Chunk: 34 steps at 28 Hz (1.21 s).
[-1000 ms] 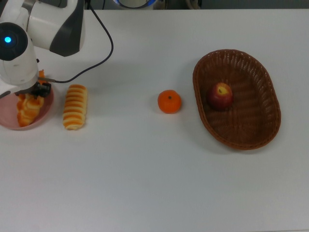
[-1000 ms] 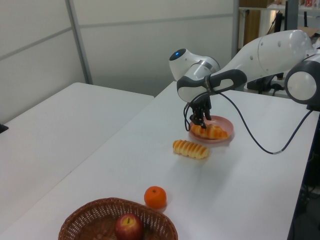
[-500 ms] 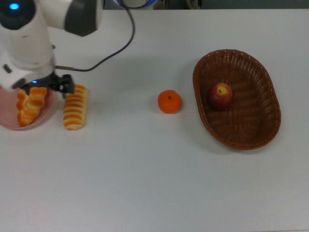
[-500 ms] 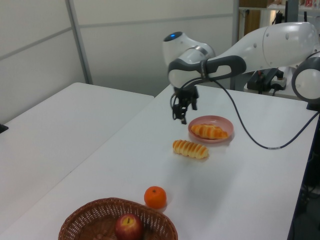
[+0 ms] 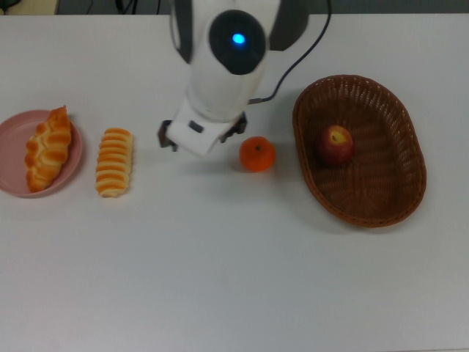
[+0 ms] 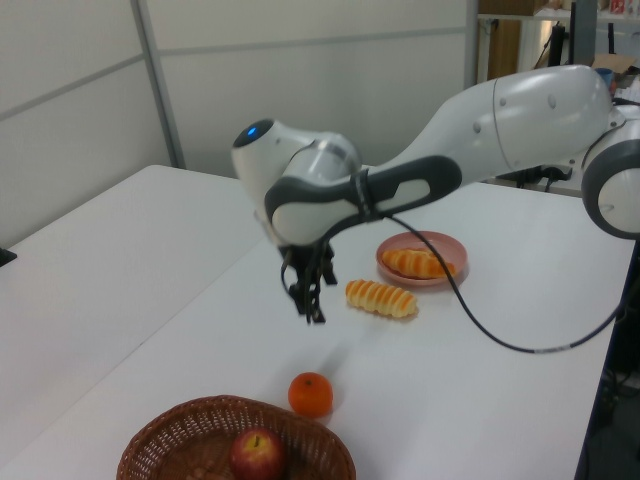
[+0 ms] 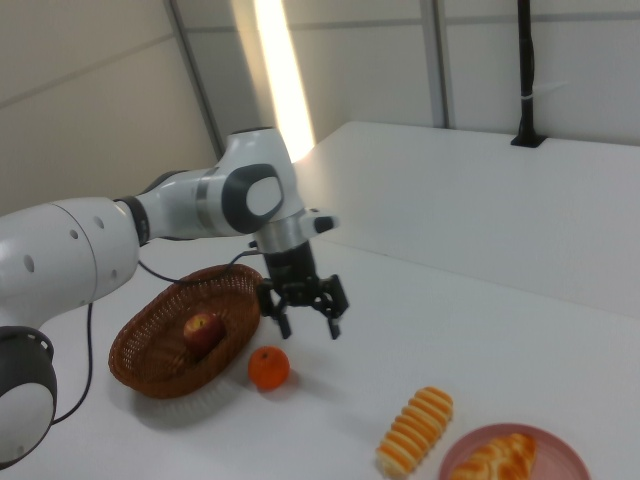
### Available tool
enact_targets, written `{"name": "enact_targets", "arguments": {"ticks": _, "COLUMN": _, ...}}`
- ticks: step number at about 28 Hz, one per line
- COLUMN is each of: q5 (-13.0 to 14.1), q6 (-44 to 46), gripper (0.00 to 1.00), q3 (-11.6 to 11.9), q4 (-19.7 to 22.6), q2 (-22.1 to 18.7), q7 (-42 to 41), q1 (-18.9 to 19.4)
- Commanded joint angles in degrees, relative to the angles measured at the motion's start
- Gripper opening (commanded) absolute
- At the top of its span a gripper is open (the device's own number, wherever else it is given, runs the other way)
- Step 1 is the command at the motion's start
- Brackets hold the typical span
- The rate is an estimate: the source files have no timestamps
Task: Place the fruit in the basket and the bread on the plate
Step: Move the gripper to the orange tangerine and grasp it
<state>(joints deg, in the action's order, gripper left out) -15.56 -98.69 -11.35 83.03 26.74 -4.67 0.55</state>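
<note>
Fingers (image 7: 309, 322) spread wide and empty above the worktop (image 5: 234, 279), the tangerine (image 5: 257, 155) just to the top view's right of them. The striped roll (image 5: 114, 162) lies lengthwise up-down in the top view beside the plate (image 5: 10, 183), which carries the twisted roll (image 5: 48, 147). The apple (image 5: 334, 144) sits in the basket (image 5: 399, 198).

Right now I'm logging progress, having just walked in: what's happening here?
The end effector hangs open and empty above the table, near the tangerine. The apple already lies in the basket, and the twisted roll is on the plate. The striped roll lies on the table beside the plate.
</note>
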Motion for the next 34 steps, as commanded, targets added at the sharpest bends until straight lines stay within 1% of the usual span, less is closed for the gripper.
{"name": "enact_targets", "arguments": {"ticks": 1, "q5": 2.3, "q6": 0.8, "gripper": 1.0, "q3": 1.0, "q4": 1.5, "q2": -0.2, "q7": 0.1, "q1": 3.7}}
{"name": "enact_targets", "arguments": {"ticks": 3, "q5": 2.3, "q6": 0.8, "gripper": 1.0, "q3": 1.0, "q4": 2.2, "q2": 0.5, "q7": 0.3, "q1": 5.8}}
{"name": "enact_targets", "arguments": {"ticks": 8, "q5": 2.3, "q6": 0.3, "gripper": 1.0, "q3": 1.0, "q4": 2.9, "q2": 1.6, "q7": 1.9, "q1": 8.7}}
{"name": "enact_targets", "arguments": {"ticks": 11, "q5": 2.3, "q6": 0.1, "gripper": 1.0, "q3": 1.0, "q4": 3.0, "q2": 2.2, "q7": 2.7, "q1": 9.7}}
{"name": "enact_targets", "arguments": {"ticks": 12, "q5": 2.2, "q6": 0.0, "gripper": 1.0, "q3": 1.0, "q4": 3.0, "q2": 3.2, "q7": 3.4, "q1": 10.4}}
{"name": "enact_targets", "arguments": {"ticks": 22, "q5": 1.3, "q6": -2.1, "gripper": 1.0, "q3": 1.0, "q4": 3.0, "q2": 5.6, "q7": 4.1, "q1": 11.0}}
{"name": "enact_targets", "arguments": {"ticks": 26, "q5": 1.1, "q6": -2.7, "gripper": 0.99, "q3": 1.1, "q4": 3.2, "q2": 5.8, "q7": 4.1, "q1": 11.0}}
{"name": "enact_targets", "arguments": {"ticks": 27, "q5": 0.7, "q6": -2.8, "gripper": 0.83, "q3": 1.1, "q4": 3.4, "q2": 5.8, "q7": 4.1, "q1": 10.9}}
{"name": "enact_targets", "arguments": {"ticks": 29, "q5": 0.4, "q6": -2.9, "gripper": 0.62, "q3": 1.1, "q4": 3.5, "q2": 5.8, "q7": 4.0, "q1": 10.9}}
{"name": "enact_targets", "arguments": {"ticks": 30, "q5": 0.4, "q6": -2.9, "gripper": 0.5, "q3": 1.1, "q4": 3.5, "q2": 5.8, "q7": 4.0, "q1": 10.9}}
{"name": "enact_targets", "arguments": {"ticks": 31, "q5": 0.4, "q6": -2.8, "gripper": 0.31, "q3": 1.1, "q4": 3.5, "q2": 5.8, "q7": 4.0, "q1": 10.9}}
{"name": "enact_targets", "arguments": {"ticks": 34, "q5": 0.4, "q6": -2.8, "gripper": 0.06, "q3": 1.1, "q4": 3.5, "q2": 5.8, "q7": 4.0, "q1": 10.8}}
